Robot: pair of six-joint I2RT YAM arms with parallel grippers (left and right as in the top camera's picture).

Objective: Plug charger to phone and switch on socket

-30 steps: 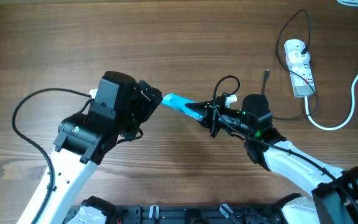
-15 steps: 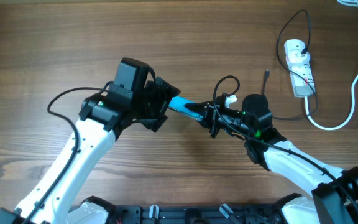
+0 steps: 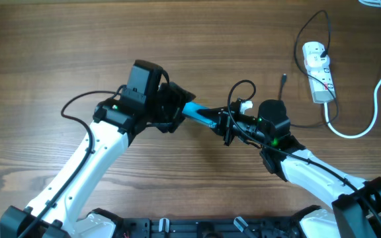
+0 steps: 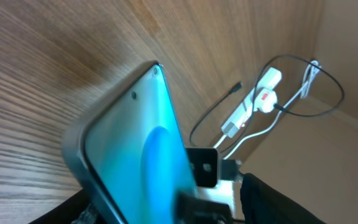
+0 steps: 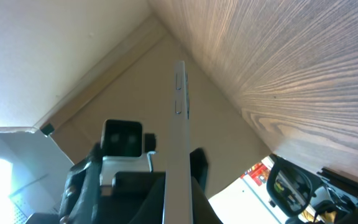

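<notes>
Phone (image 3: 198,113) prob. stiff + slick, hold by edges: R gripper (image 3: 221,124) pinches right end, L gripper (image 3: 179,108) at left end, state unclear.

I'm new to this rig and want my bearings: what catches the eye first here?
The bright cyan phone, held off the table at its middle: the right tool grips one end, the left tool is at the other. At far right lies the white socket with its thick white cord, the charger plug tip loose on the wood nearby.
</notes>
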